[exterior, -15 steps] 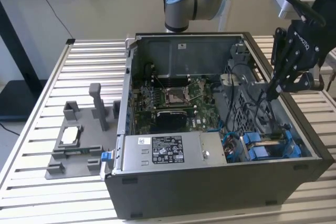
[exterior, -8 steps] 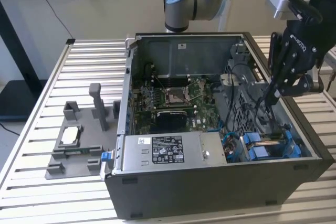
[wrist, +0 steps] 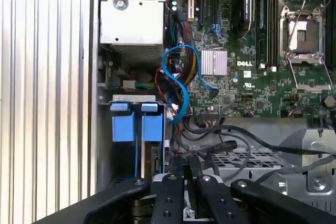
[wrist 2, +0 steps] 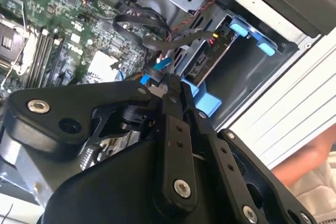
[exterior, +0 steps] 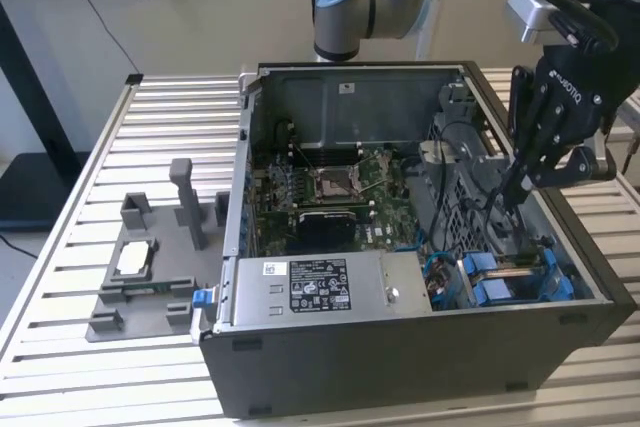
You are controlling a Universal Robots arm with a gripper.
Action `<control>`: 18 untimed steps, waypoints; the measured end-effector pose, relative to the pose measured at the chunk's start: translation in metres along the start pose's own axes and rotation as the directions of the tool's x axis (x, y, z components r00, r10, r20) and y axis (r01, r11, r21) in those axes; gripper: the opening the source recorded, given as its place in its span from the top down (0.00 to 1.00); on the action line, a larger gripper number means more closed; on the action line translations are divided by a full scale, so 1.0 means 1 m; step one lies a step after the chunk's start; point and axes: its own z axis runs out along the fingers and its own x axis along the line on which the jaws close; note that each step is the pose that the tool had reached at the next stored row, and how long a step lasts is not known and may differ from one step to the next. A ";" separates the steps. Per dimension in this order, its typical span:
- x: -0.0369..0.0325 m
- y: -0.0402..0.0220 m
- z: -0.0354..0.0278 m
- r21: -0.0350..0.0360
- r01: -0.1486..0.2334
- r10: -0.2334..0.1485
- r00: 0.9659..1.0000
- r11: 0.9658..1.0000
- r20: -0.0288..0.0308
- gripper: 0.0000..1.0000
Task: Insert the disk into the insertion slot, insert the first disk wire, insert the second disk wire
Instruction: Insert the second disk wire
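Slatted metal desk [exterior: 170,107] carries the open computer case [exterior: 400,367] | claw [wrist 2: 176,83] narrow, and I read its tips as pinched on a blue-ended disk wire [wrist 2: 157,66] | disk [wrist 2: 203,62] just beyond, seated in insertion slot [wrist 2: 236,77] | blue tabs [wrist 2: 253,36] at slot edge | motherboard [exterior: 330,187] farther off inside the case

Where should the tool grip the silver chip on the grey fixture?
Probably its two opposite side edges, coming straight down: the silver chip lies flat on the grey fixture, so only the edges offer purchase, and a tall post stands beside it on the exterior view's right.
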 end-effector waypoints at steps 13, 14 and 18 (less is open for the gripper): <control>0.0041 0.0023 0.0023 0.017 0.029 -0.028 1.000 0.999 -0.002 0.84; 0.0043 0.0031 0.0030 0.027 0.029 -0.029 1.000 0.999 -0.002 0.84; 0.0086 0.0054 0.0064 0.049 0.030 -0.030 1.000 0.998 -0.003 0.84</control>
